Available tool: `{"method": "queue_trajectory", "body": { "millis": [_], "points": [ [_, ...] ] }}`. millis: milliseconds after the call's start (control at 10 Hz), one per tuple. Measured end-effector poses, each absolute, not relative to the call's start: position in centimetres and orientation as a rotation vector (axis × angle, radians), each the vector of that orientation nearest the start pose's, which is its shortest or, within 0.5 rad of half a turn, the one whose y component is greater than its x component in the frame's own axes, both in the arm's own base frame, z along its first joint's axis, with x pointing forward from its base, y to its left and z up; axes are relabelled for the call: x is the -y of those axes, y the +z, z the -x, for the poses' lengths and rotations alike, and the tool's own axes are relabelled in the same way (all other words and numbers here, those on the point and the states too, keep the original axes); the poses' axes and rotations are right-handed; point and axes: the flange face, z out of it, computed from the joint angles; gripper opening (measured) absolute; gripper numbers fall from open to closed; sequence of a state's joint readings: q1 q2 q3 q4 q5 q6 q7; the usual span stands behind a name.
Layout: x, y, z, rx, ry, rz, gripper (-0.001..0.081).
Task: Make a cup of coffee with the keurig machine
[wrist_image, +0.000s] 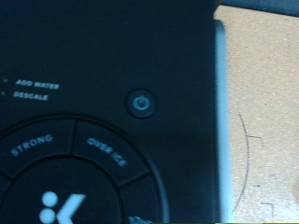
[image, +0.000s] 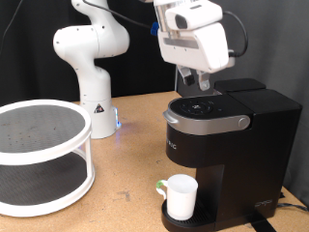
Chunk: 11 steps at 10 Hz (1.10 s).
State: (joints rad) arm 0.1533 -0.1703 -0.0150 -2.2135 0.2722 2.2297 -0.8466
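The black keurig machine (image: 227,145) stands at the exterior view's right with its lid shut. The white cup (image: 181,196) sits on the machine's drip plate under the spout. My gripper (image: 199,85) hangs at a slight tilt over the machine's top panel, its fingertips still well above the round buttons. The wrist view is filled by that black top panel (wrist_image: 103,103), with the power button (wrist_image: 140,103), the "STRONG" and "OVER ICE" segments and the big central brew button (wrist_image: 56,207). The fingers do not show in the wrist view.
A white two-tier round rack (image: 39,155) stands at the exterior view's left. The white robot base (image: 92,68) rises behind it. The wooden table top (image: 126,184) lies between rack and machine.
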Motion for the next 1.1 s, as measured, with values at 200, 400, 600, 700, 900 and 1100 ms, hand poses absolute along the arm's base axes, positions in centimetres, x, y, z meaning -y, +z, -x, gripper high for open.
{"method": "queue_trajectory", "body": {
  "millis": [200, 400, 600, 700, 900, 1100],
  "points": [
    [-8.1, 45.8, -50.4, 1.209, -0.364, 2.710, 0.0289],
    [-8.4, 44.7, -50.3, 1.214, -0.348, 2.710, 0.0110],
    [-8.6, 43.8, -50.4, 1.214, -0.350, 2.715, 0.0035],
    [-8.6, 43.5, -50.4, 1.213, -0.345, 2.716, 0.0006],
    [-8.7, 42.7, -50.6, 1.209, -0.323, 2.716, 0.0002],
    [-8.7, 42.4, -50.7, 1.200, -0.310, 2.718, 0.0000]
  ]
}}
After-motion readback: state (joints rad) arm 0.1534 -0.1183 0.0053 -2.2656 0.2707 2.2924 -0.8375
